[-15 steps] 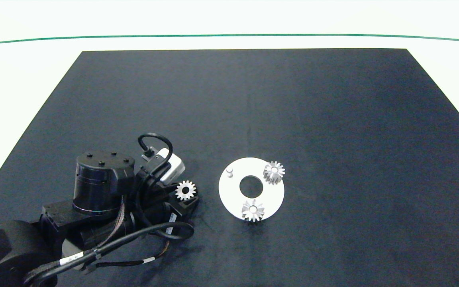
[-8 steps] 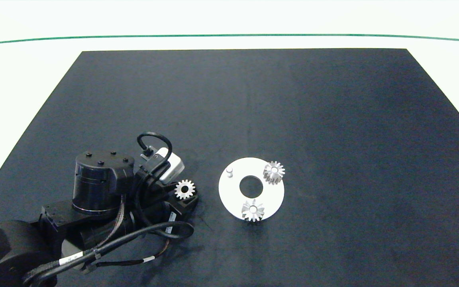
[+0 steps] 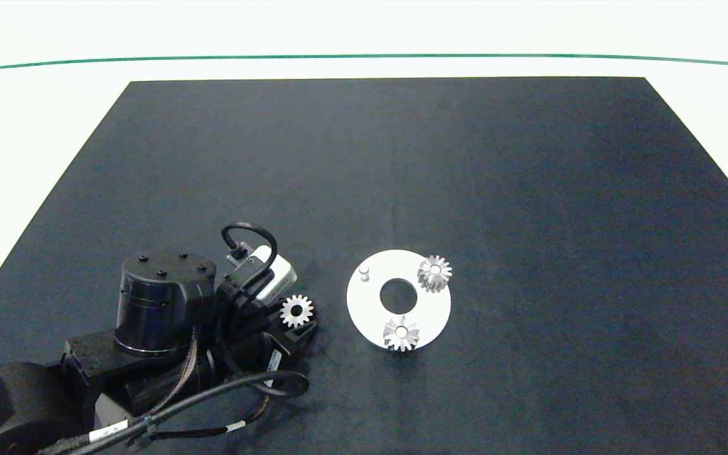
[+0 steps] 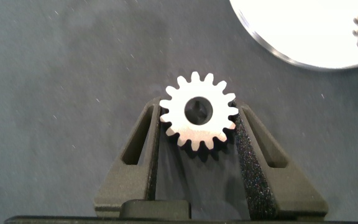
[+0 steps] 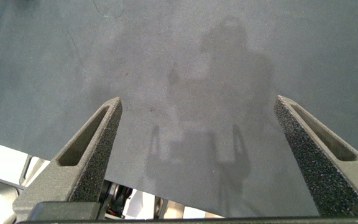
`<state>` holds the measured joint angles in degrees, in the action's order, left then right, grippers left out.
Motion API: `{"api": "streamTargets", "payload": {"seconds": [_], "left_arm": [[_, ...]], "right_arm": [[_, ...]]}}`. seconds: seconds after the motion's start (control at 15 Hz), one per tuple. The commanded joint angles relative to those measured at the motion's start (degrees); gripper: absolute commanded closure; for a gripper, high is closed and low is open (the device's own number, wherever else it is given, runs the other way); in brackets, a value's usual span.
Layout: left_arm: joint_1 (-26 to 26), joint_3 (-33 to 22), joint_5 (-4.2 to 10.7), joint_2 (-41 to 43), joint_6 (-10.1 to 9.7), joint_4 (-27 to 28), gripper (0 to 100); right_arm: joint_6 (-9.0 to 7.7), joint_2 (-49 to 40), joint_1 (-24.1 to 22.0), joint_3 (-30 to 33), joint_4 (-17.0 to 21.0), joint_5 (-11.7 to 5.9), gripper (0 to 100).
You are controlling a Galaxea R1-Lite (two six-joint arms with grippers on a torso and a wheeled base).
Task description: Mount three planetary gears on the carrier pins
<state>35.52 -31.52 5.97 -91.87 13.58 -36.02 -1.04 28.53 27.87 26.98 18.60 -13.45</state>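
Two planetary gears already sit on the carrier pins: one gear point(image 3: 435, 273) at the right side of the white disc point(image 3: 430, 309), another gear point(image 3: 400, 333) at its lower edge. One bare pin point(image 3: 364, 273) stands free at the disc's upper left. The third gear point(image 3: 296, 311) is squeezed flat between the fingers of the left gripper point(image 3: 297, 319), low and left of the middle in the head view, just beside the disc. It is held flat, I think, so its hole can drop straight over the pin. It is shiny silver with pointy teeth and a round hole. The right gripper point(image 5: 197, 130) hangs spread wide over the dark mat point(image 3: 528, 189), holding nothing.
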Motion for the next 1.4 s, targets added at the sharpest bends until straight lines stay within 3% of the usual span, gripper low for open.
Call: {"api": "streamTargets", "payload": {"seconds": [0.07, 0.2, 0.33, 0.4, 0.67, 0.8, 0.93, 1.4], "left_arm": [[0.51, -0.03, 1.15, 0.11, 0.04, -1.68, 100], [1.74, -1.96, 1.5, -0.15, 0.31, -2.65, 100], [2.36, -6.18, 3.87, 0.2, 2.33, -1.77, 100], [2.45, -8.47, 4.05, 0.29, 3.47, 0.16, 100], [4.91, -17.52, 4.49, 0.55, 3.47, 11.5, 100], [6.4, -19.63, 4.66, -0.07, 3.47, 13.7, 100], [7.28, -20.77, 5.98, -0.59, 3.47, 14.84, 100], [10.09, -22.0, 6.16, -5.6, 3.12, 14.4, 100]], "right_arm": [[-0.11, -0.14, 0.26, 0.0, 0.12, -0.09, 0], [-0.02, 0.13, 0.35, -0.08, 0.12, -0.09, 0], [-0.02, 0.04, 1.14, -0.43, 0.12, -0.09, 0], [-0.02, 0.13, 1.22, -0.43, 0.12, 0.0, 0], [-0.02, -0.14, 1.22, -0.43, 0.03, -0.09, 0], [-0.02, -0.05, 1.22, -0.43, 0.03, 0.0, 0], [-0.02, -0.05, 1.22, -0.43, 0.03, 0.0, 0], [-0.02, 0.04, 1.31, -0.43, 0.03, 0.0, 0]]}}
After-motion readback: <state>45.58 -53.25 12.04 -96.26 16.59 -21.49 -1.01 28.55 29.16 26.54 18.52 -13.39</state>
